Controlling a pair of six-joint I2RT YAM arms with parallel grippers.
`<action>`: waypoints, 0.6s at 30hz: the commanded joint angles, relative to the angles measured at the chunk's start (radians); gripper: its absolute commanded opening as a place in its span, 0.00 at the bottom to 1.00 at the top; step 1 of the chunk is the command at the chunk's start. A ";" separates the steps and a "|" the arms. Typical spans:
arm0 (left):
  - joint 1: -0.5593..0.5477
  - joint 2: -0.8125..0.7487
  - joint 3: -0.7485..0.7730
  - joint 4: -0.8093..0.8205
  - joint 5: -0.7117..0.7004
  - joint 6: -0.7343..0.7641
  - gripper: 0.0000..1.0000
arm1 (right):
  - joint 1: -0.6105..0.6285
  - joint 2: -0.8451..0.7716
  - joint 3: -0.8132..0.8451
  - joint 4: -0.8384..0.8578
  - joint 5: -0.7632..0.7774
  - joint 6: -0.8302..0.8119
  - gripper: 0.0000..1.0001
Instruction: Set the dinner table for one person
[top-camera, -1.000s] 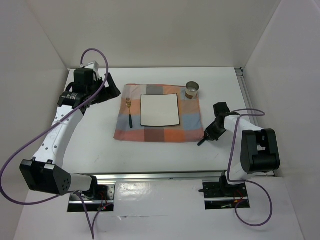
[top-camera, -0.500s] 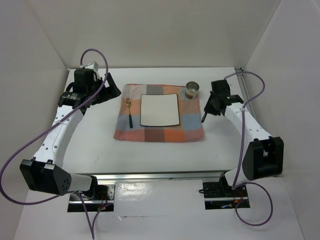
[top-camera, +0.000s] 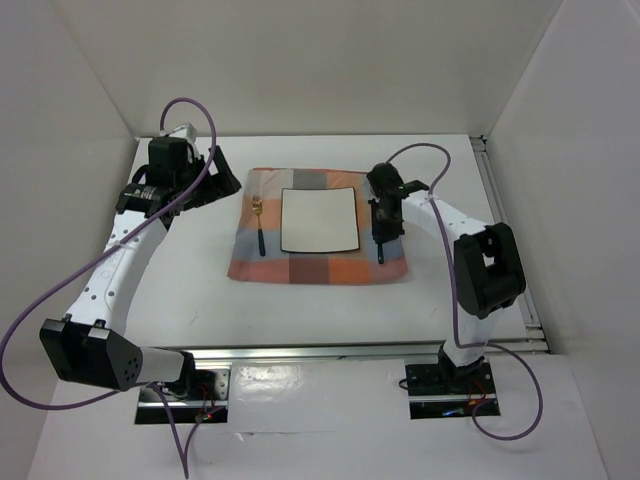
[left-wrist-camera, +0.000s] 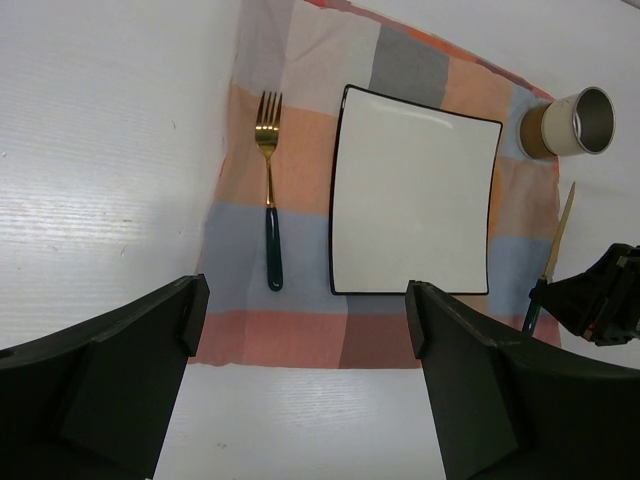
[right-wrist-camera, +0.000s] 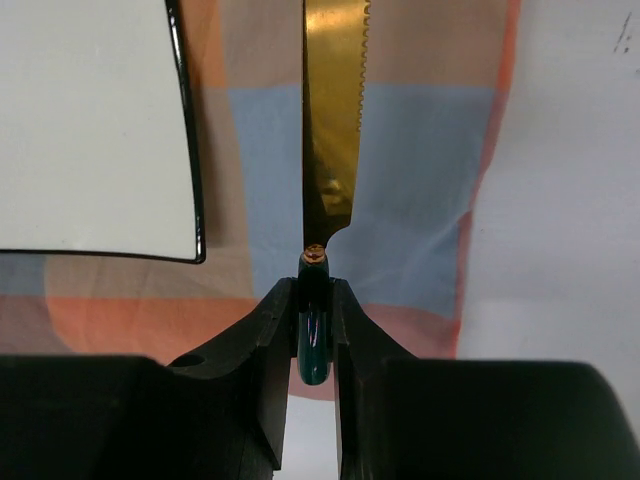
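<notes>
Right claw (right-wrist-camera: 316, 305) clenched on the knife (right-wrist-camera: 335, 120) by its green handle, blade pointing away, parallel to the plate (right-wrist-camera: 90, 120), over the mat (right-wrist-camera: 420, 170) on the worktop (top-camera: 320, 310); left claw (top-camera: 222, 186) gapes, well apart.

open dinner table (top-camera: 200, 295) left of mat (top-camera: 300, 268), cup (left-wrist-camera: 565, 122) near knife (right-wrist-camera: 335, 120) tip

Top view: cup (left-wrist-camera: 565, 122) was hidden under the right arm (top-camera: 440, 212). Right wrist view: knife (right-wrist-camera: 335, 110) blade tip ran off the top edge; handle mostly in plain view between right end effector's fingertips; plate (right-wrist-camera: 90, 120) cropped left.
</notes>
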 joint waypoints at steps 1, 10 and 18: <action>-0.004 -0.027 0.006 0.017 -0.010 0.012 1.00 | -0.022 -0.017 0.002 0.028 0.007 -0.015 0.06; -0.004 -0.027 0.006 0.008 -0.030 0.021 1.00 | -0.031 0.075 0.002 0.066 0.007 -0.015 0.06; -0.004 -0.027 -0.003 0.008 -0.030 0.030 1.00 | -0.031 0.124 0.037 0.080 0.028 -0.015 0.10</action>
